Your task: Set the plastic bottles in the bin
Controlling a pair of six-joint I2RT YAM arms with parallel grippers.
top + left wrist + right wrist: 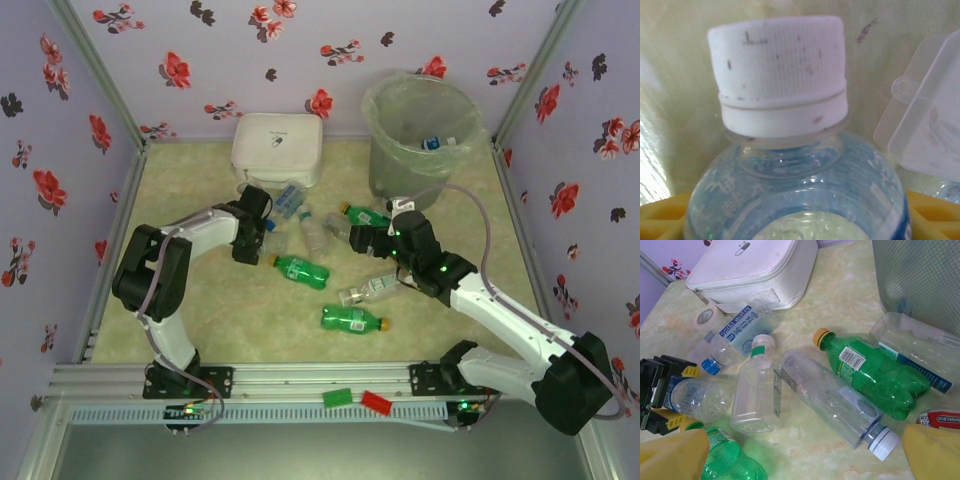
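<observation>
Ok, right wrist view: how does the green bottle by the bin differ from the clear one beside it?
The green bottle is tinted green with a yellow cap; the clear bottle is see-through with a white cap. The green bottle's cap points away from the camera, the clear bottle's toward it. Both lie on their sides, capped, side by side.

blue "soda water" lettering on the label of a clear bottle (742, 332), capsule sign on the white box (755, 265), barcode on a green bottle (875, 372)
</observation>
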